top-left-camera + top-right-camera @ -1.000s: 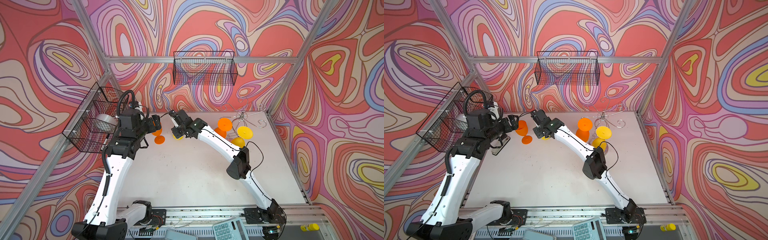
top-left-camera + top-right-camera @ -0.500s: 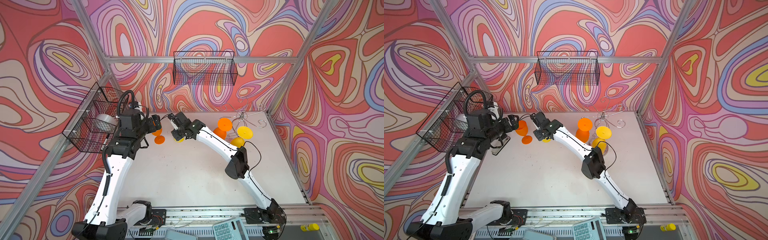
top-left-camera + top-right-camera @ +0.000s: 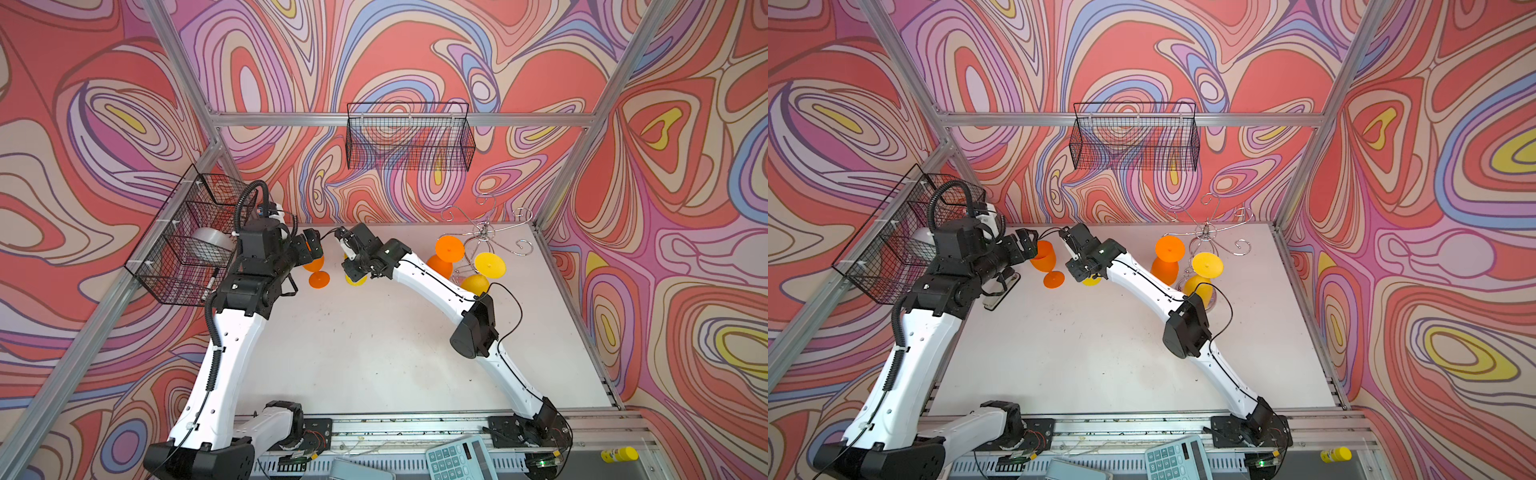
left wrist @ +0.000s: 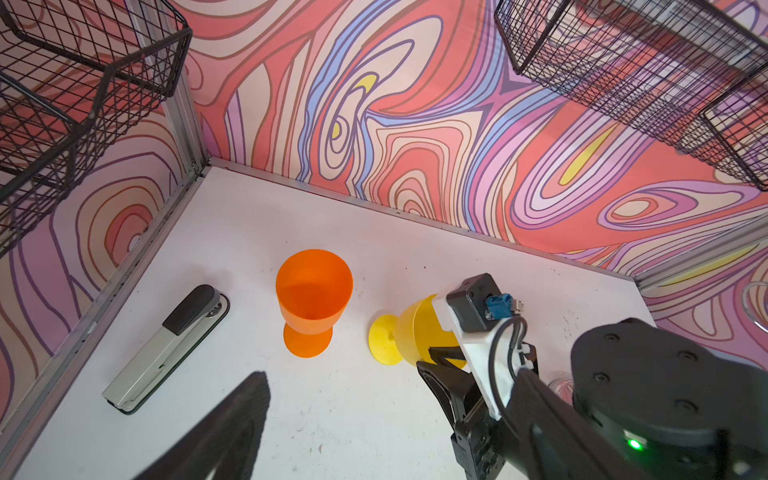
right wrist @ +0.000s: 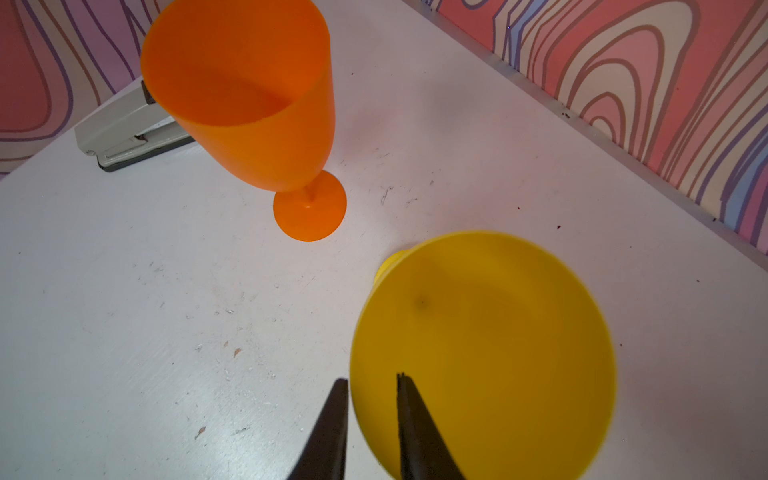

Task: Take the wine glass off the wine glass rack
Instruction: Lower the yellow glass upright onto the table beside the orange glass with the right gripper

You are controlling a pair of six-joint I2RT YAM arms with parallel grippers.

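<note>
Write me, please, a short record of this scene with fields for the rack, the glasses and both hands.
rack: wine glass rack, far right corner of table
on rack: hanging orange glass, hanging yellow glass, both upside down
off rack: standing orange glass, upright; tabletop yellow glass beside it
left hand: open, empty, facing standing orange glass
right hand: slightly open, astride tabletop yellow glass's rim
other: stapler on table

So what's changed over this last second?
The right gripper has loosened on the yellow wine glass: its jaws now stand slightly apart astride the rim. Its arm barely shifted. Unchanged: the left gripper open beside the orange wine glass, the stapler, and the hanging orange glass and hanging yellow glass on the wine glass rack.
</note>
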